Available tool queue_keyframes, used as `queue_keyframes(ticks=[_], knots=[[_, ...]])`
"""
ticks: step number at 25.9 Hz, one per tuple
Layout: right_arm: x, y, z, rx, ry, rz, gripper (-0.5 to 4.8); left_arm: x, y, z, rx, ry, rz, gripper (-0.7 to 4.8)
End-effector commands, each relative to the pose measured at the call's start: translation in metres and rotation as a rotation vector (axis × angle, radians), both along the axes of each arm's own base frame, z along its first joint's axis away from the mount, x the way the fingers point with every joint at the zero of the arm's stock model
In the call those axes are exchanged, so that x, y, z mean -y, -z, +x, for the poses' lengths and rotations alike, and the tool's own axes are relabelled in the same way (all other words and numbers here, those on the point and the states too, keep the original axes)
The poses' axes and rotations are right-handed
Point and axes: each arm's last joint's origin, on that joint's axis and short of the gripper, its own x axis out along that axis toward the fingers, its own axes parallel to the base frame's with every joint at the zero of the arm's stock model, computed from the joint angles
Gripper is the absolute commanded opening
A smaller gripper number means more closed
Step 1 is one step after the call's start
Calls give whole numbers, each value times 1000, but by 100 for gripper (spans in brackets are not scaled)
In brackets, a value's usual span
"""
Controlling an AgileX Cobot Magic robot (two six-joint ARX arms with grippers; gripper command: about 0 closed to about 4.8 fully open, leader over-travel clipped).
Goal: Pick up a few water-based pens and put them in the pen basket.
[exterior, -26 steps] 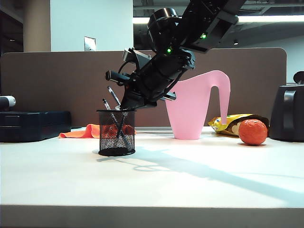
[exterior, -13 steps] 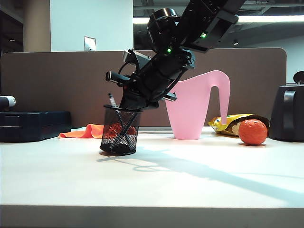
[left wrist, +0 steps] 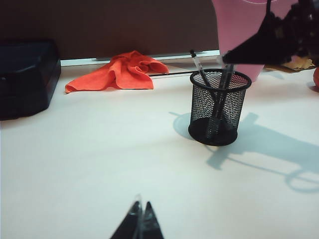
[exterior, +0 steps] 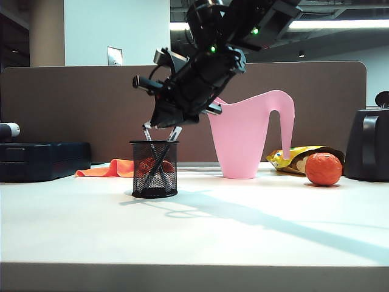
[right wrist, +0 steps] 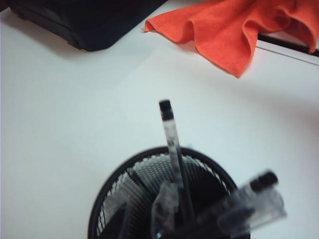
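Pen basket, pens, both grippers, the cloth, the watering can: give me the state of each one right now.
Pen basket: upright on the table, pens inside.
Pens: leaning in the basket, tips above its rim.
Right gripper: just above the basket, jaws unclear.
Left gripper: shut, empty, well above the table.
Orange cloth: crumpled.
Pink watering can: upright.

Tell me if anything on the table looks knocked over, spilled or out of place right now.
Nothing stands out. The pen basket stands upright with the pens leaning inside it; right gripper hangs just above its rim. Left gripper is held well above bare table. The orange cloth lies crumpled behind, nothing spilled.
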Motion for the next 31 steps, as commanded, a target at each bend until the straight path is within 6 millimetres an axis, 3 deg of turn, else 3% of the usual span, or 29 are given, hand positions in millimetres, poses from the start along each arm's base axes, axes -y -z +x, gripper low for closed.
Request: queue_keyframes(ticks=[1, 3, 5, 11, 13, 18, 21, 22, 27, 31], knots=[[-1, -17, 0, 27, -7, 16, 63, 0, -2, 0, 15, -1, -4, -4], [0, -26, -2, 30, -3, 14, 62, 0, -2, 0, 14, 0, -4, -4], [3, -35, -5, 52, -9, 0, -2, 0, -2, 0, 14, 0, -4, -4], [24, -67, -18, 103, 80, -76, -7, 0, -2, 0, 15, 0, -4, -4], [44, -84, -24, 119, 101, -82, -7, 0, -2, 0, 14, 0, -4, -4], [83, -100, -37, 130, 164, -81, -7, 0, -2, 0, 14, -1, -4, -4], [124, -111, -60, 160, 234, -72, -7, 0, -2, 0, 14, 0, -4, -4], [141, -113, -70, 167, 264, -68, -7, 0, -2, 0, 14, 0, -4, -4], [185, -112, -103, 181, 311, -42, -7, 0, -2, 0, 14, 0, -4, -4], [212, -108, -125, 200, 382, -36, -7, 0, -2, 0, 14, 0, -4, -4]])
